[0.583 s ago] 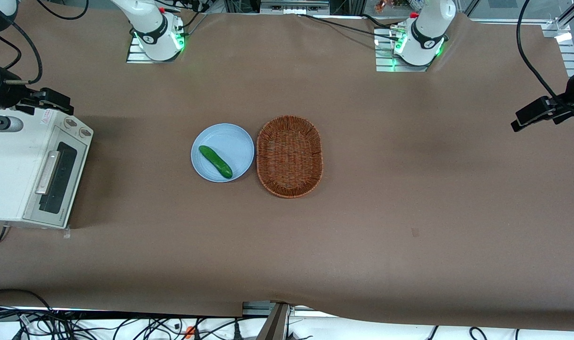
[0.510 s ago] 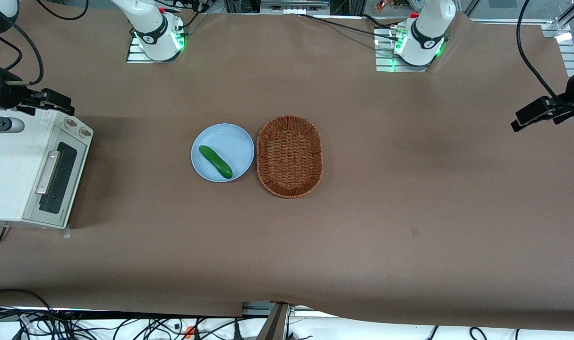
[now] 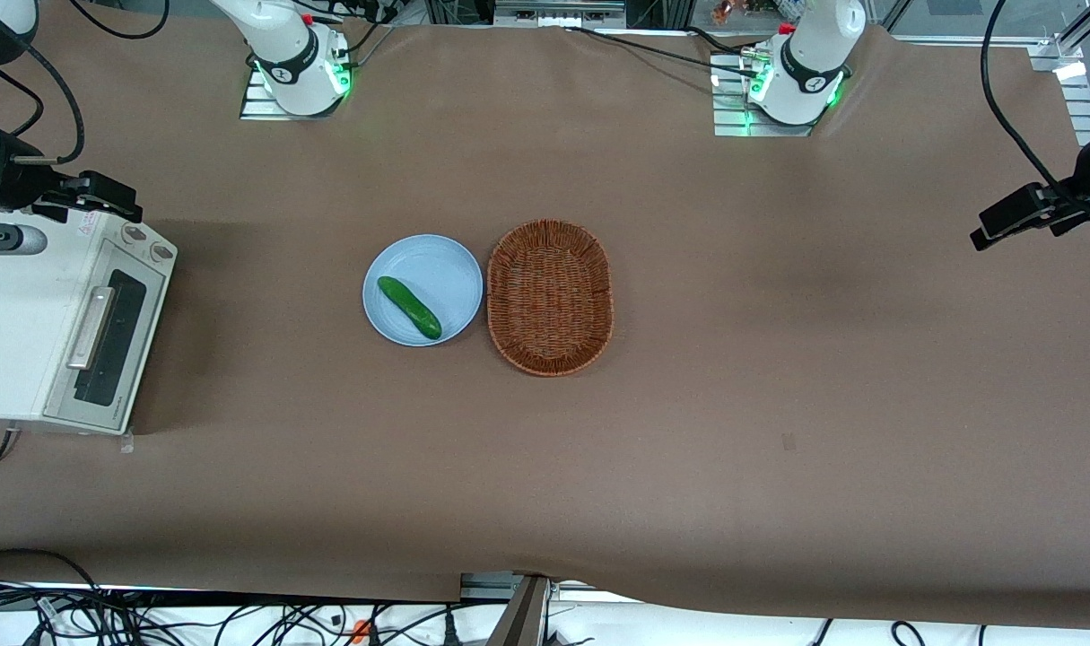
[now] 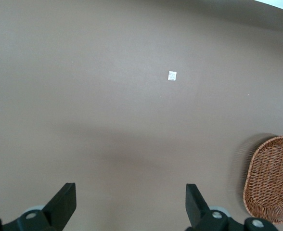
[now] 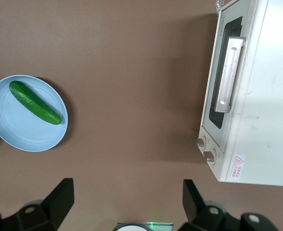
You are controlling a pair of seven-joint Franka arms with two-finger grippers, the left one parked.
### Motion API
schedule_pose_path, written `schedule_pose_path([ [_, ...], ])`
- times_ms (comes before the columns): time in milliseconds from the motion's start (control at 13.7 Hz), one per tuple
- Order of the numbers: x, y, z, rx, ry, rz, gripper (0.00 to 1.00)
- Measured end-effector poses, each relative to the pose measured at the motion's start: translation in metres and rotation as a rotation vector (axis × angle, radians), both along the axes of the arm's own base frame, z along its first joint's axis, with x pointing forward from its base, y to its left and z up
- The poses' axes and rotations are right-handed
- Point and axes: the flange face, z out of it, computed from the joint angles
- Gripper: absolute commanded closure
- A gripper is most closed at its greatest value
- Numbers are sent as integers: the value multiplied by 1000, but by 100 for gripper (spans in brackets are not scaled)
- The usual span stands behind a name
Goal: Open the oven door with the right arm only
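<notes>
— Brown paper covers the whole bench, and the edge nearest the front camera has nothing on it but the paper. So where is the oven?

— Hard against the bench edge at the working arm's end. White toaster oven, its front turned toward the middle of the bench. The oven door is flat against the body, shut, dark window and silver bar handle showing. The two knobs sit at the end of the front that is farther from the front camera.

— And in the middle of the bench?

— A pale blue plate with a green cucumber lying on it at a slant. Just beside the plate, toward the parked arm's end, an oval wicker basket; their rims look nearly touching, I can't say whether they do.

— The right arm?

— The right arm is bolted near the bench edge farthest from the front camera, and its black wrist hangs up beside the oven's knob corner. The gripper is there, above bare bench beside the oven, well clear of the handle. From its own wrist camera the gripper has its two fingers spread wide with nothing between them, the door and the plate both below it.
</notes>
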Motion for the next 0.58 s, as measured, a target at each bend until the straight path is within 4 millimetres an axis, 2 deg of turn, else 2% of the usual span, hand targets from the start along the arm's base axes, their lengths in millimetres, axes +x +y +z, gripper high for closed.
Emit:
schedule_pose_path([
  [583, 2, 0, 3, 0, -13, -1, 0],
])
